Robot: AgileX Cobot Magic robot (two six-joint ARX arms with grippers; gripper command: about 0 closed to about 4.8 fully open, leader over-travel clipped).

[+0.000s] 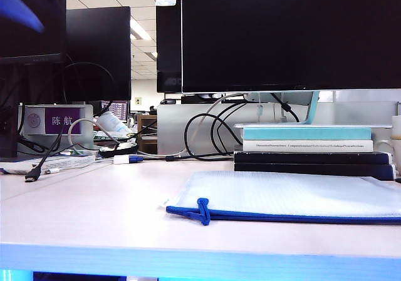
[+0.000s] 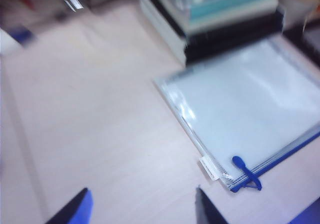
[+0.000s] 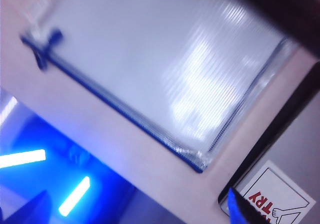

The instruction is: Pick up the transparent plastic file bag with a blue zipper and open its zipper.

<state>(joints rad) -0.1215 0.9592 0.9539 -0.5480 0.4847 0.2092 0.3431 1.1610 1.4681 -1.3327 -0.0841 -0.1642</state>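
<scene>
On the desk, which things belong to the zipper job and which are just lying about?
For the job:
- flat translucent whitish mesh plastic file bag
- its thin dark-blue zipper with blue cord pull
- open left gripper and open right gripper, both above the desk

Lying about:
- stacked books
- black cables
- black monitor

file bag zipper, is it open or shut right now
Shut, as far as shows: the zipper runs as one unbroken blue line along the flat file bag, cord pull at the corner end. Neither claw touches it.
</scene>
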